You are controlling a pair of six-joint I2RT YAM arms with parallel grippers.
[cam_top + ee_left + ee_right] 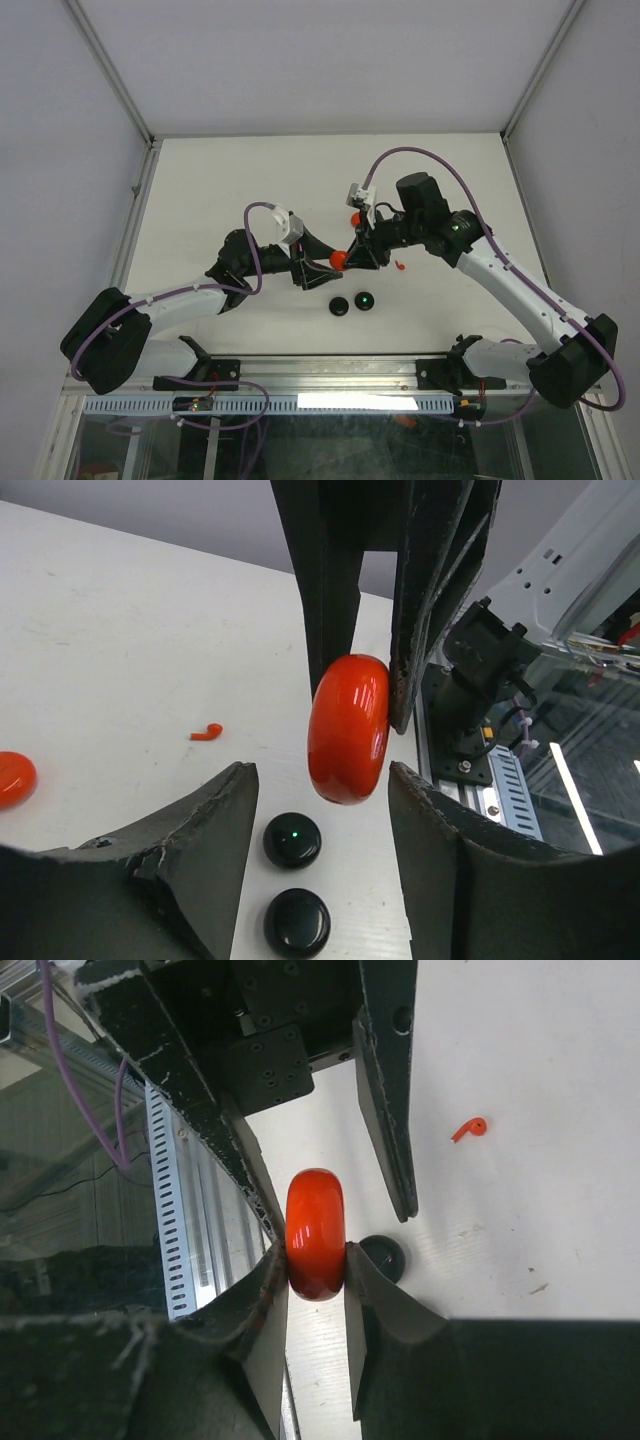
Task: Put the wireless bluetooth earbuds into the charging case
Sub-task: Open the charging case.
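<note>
My right gripper (350,255) (315,1260) is shut on a red round charging case (338,260) (315,1233) and holds it on edge above the table. My left gripper (315,268) (320,770) is open, and its fingers stand to either side of the same case (348,730) without closing on it. One tiny red earbud (400,265) (207,732) (468,1129) lies on the table just right of the grippers. No other earbuds show.
Two black round discs (340,306) (366,300) lie on the table just in front of the grippers; one (292,840) shows a green light, the other (297,921) is nearer. Another red disc (354,217) (12,778) lies behind. The metal rail runs along the near edge.
</note>
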